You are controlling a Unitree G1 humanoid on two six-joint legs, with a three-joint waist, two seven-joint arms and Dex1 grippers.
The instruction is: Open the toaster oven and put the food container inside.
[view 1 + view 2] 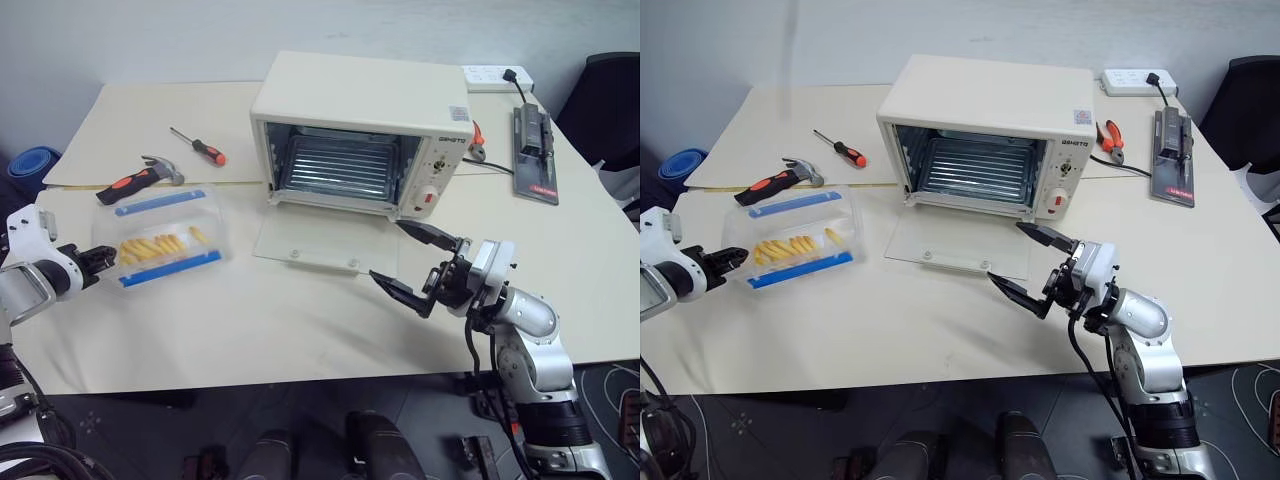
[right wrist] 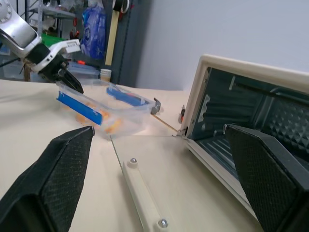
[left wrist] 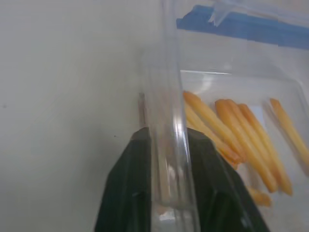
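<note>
The cream-white toaster oven stands at the back of the table with its glass door dropped flat and the wire rack showing. The clear food container, with blue edge strips and yellow sticks inside, sits left of the oven. My left gripper is at the container's left end, and in the left wrist view its black fingers pinch the clear wall. In front of the door's right corner, my right gripper hangs open and holds nothing.
A hammer and a screwdriver lie behind the container. Pliers, a power strip and a black device lie right of the oven. A blue object sits off the table's left edge.
</note>
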